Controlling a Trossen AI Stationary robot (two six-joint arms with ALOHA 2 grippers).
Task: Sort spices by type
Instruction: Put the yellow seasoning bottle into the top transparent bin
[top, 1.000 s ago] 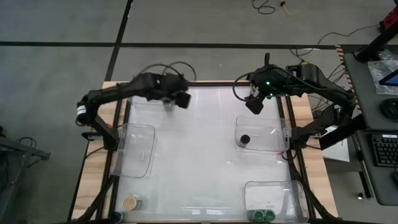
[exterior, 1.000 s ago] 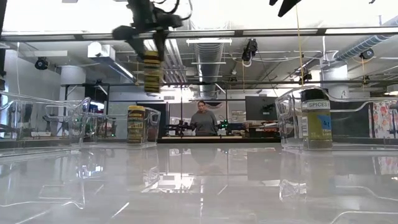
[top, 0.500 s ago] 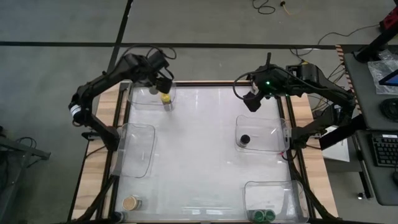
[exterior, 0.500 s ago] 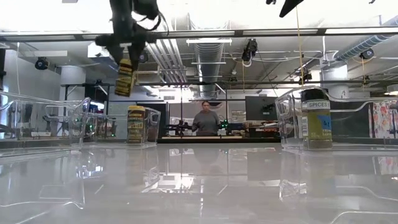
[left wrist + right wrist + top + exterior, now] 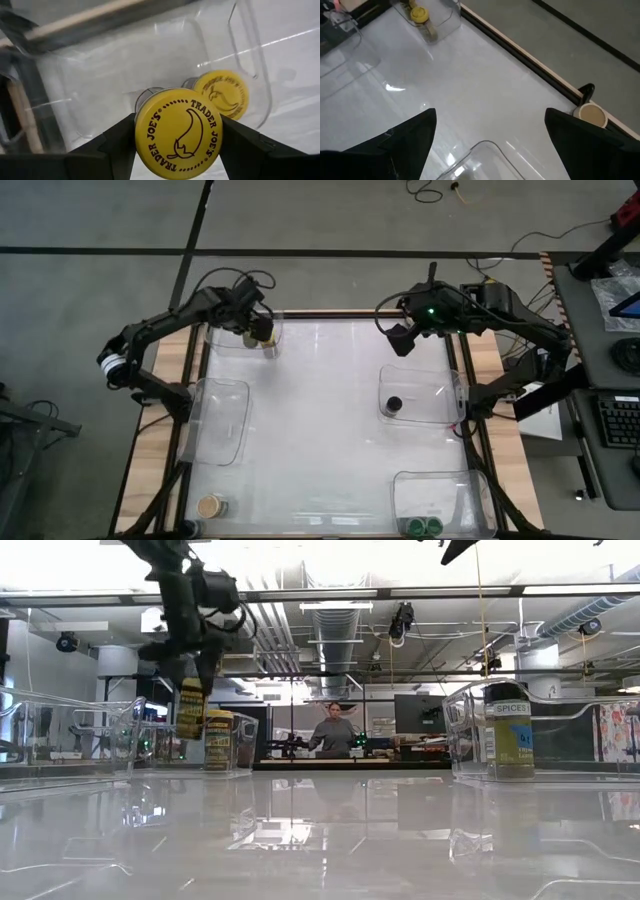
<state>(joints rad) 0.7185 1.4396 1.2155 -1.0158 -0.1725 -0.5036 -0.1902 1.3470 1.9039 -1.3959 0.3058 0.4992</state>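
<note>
The left pincer (image 5: 177, 135) is clamped on a yellow-lid jar (image 5: 178, 132), one finger on each side of the lid. It holds the jar over the far-left tray (image 5: 222, 340). In the low view the jar hangs low, right beside a second yellow jar (image 5: 218, 740) that stands in that tray. You cannot tell there if the held jar touches the tray floor. From above, the arm hides most of both jars.

The right pincer (image 5: 490, 132) hangs with its fingers wide apart and nothing between them, above the far right side of the counter (image 5: 320, 410). Only its tip shows in the low view.

A black-lid jar (image 5: 394, 404) stands in the right tray (image 5: 440, 392). Two green-lid jars (image 5: 424, 526) sit in the near-right tray (image 5: 440, 480), partly cut off by the picture edge. A tan-lid jar (image 5: 210, 505) stands near the front left corner. The middle-left tray (image 5: 222, 420) holds no jar.

A person (image 5: 330, 732) stands far behind, small and hard to make out.
</note>
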